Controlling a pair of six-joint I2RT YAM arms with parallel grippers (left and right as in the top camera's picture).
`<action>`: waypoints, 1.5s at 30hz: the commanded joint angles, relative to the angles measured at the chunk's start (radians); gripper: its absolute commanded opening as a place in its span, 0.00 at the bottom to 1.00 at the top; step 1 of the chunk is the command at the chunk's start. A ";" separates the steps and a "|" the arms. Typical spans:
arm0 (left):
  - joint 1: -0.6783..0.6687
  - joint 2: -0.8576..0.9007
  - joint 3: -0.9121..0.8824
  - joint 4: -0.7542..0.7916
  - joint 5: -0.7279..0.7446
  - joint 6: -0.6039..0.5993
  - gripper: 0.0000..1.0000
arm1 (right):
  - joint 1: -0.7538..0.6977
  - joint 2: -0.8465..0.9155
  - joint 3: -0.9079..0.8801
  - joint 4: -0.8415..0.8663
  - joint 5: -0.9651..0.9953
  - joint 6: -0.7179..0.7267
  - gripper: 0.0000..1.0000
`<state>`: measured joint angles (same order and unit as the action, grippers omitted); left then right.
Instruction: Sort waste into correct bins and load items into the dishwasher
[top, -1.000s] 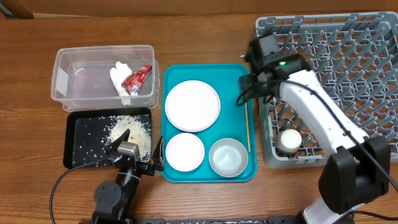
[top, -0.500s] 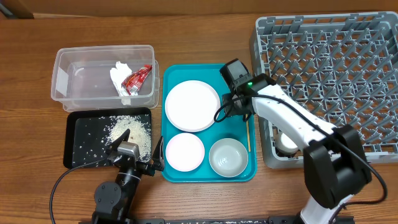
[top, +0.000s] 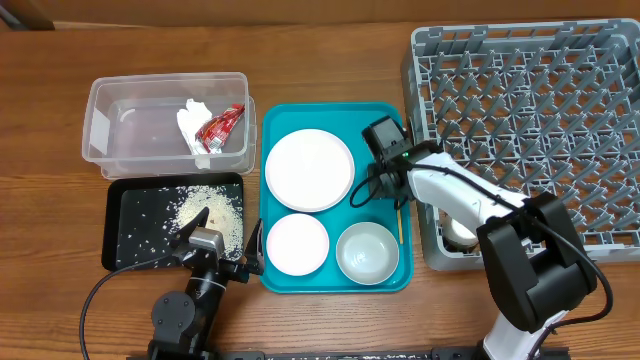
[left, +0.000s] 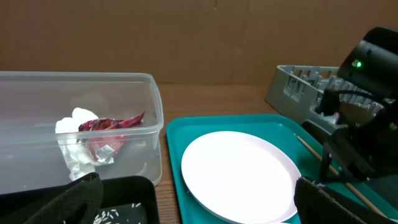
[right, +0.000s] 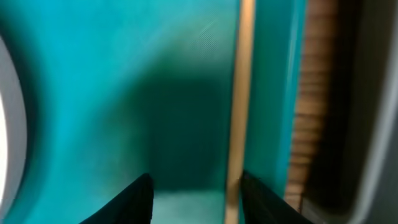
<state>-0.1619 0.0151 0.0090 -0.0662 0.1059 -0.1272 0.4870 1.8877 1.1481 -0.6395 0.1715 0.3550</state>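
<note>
My right gripper (top: 385, 190) is open low over the right side of the teal tray. In the right wrist view its fingers (right: 196, 186) straddle bare tray, and the wooden chopsticks (right: 239, 93) lie just inside the right finger. The chopsticks (top: 400, 215) lie along the tray's right edge. The large white plate (top: 309, 169), smaller plate (top: 297, 243) and bowl (top: 367, 252) sit on the tray. A white cup (top: 462, 230) stands in the grey rack (top: 530, 90), partly hidden by my arm. My left gripper (top: 225, 238) is open and empty, with the large plate (left: 239, 174) ahead.
The clear tub (top: 105, 125) holds the red wrapper (top: 222, 124) and white napkin (top: 192, 125). The black tray (top: 125, 225) holds rice (top: 210, 205). The teal tray (top: 330, 108) lies between the tub and the rack, close to the rack's left wall.
My right arm has swung left from the rack to the teal tray's right side and come down by the chopsticks. The left arm has not moved.
</note>
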 joint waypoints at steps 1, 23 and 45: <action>0.005 -0.009 -0.004 0.000 0.014 -0.007 1.00 | 0.002 -0.011 -0.028 0.018 -0.003 0.012 0.45; 0.005 -0.009 -0.004 0.000 0.014 -0.007 1.00 | -0.031 -0.179 0.377 -0.287 0.110 -0.021 0.04; 0.005 -0.009 -0.004 0.000 0.014 -0.007 1.00 | -0.156 -0.210 0.342 -0.324 -0.054 -0.266 0.51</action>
<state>-0.1619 0.0151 0.0090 -0.0666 0.1055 -0.1272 0.2924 1.7542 1.4532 -0.9554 0.2005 0.0910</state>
